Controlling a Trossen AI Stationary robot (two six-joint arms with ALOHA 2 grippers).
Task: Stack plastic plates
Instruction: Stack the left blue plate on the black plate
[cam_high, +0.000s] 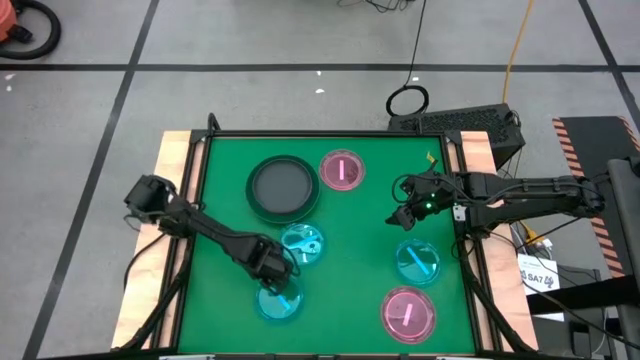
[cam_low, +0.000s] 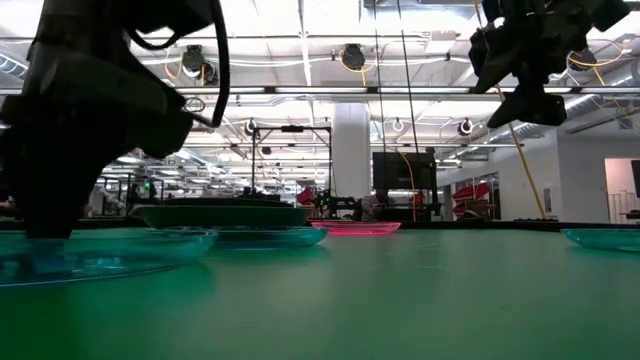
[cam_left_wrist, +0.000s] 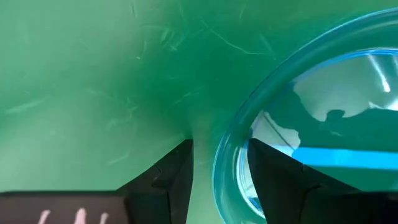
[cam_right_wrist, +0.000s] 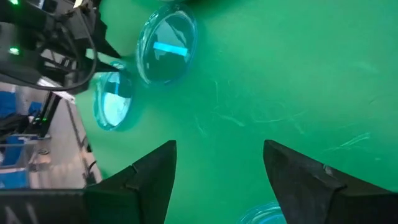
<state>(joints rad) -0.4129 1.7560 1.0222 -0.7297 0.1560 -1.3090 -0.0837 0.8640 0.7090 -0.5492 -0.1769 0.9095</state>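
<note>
Low over the near-left part of the green table (cam_high: 225, 190), the left pincer (cam_high: 272, 275), fingers spread and straddling the rim of a cyan plate (cam_high: 279, 299), one finger inside the dish, one outside on the felt; not yet closed on it, going by the left wrist view. A second cyan plate (cam_high: 302, 243) just beyond, near the middle of the table. A third cyan plate (cam_high: 417, 262) toward the right edge. Hovering above the table near that third plate, the right pincer (cam_high: 405, 216), released and holding nothing, well clear of the felt in the low view.

At the far side, a dark grey plate (cam_high: 283, 186), thick-rimmed and possibly two nested, though impossible to say for sure. Just beside it, a pink plate (cam_high: 342, 170). Another pink plate (cam_high: 409, 312) alone at the near right; whether either pink disc is more than one plate also unclear from above.

Judged progress: early. Perhaps the grey pair already together; the cyan and pink plates lying apart, none visibly stacked. Likely step in hand: gripping the near-left cyan plate by its rim for lifting onto another.
</note>
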